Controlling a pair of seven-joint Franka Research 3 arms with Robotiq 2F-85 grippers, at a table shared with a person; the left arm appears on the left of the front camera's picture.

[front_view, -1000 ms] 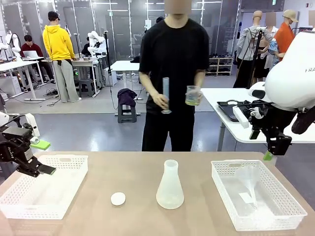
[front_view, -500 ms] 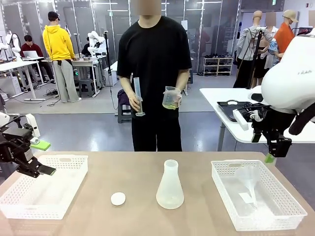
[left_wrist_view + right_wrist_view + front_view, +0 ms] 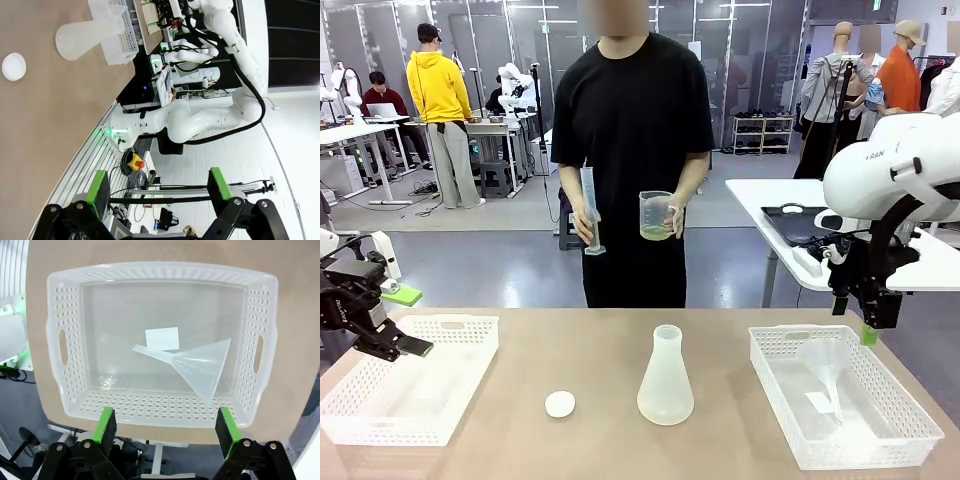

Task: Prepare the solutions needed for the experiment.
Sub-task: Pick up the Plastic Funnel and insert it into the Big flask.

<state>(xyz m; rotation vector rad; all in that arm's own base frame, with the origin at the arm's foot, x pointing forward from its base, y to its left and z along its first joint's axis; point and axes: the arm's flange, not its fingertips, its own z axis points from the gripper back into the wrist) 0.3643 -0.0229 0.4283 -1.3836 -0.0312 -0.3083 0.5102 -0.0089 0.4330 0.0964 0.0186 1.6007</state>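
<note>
The pale yellow see-through solution (image 3: 655, 232) sits low in a clear measuring jug (image 3: 656, 208) held by the person behind the table. The translucent whitish conical flask (image 3: 665, 380) at mid-table looks empty to me, so I judge nothing is poured yet. My left gripper (image 3: 159, 187) and right gripper (image 3: 165, 427) both hover with jaws apart, the right one over the clear plastic funnel (image 3: 200, 367).

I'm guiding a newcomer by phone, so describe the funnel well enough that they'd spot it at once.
On the tan table, go to the white perforated basket on the robot's right side. Inside it a clear plastic funnel lies on its side next to a small white slip. Its wide cone and thin stem set it apart from the conical flask, which stands upright at the table's middle.
</note>
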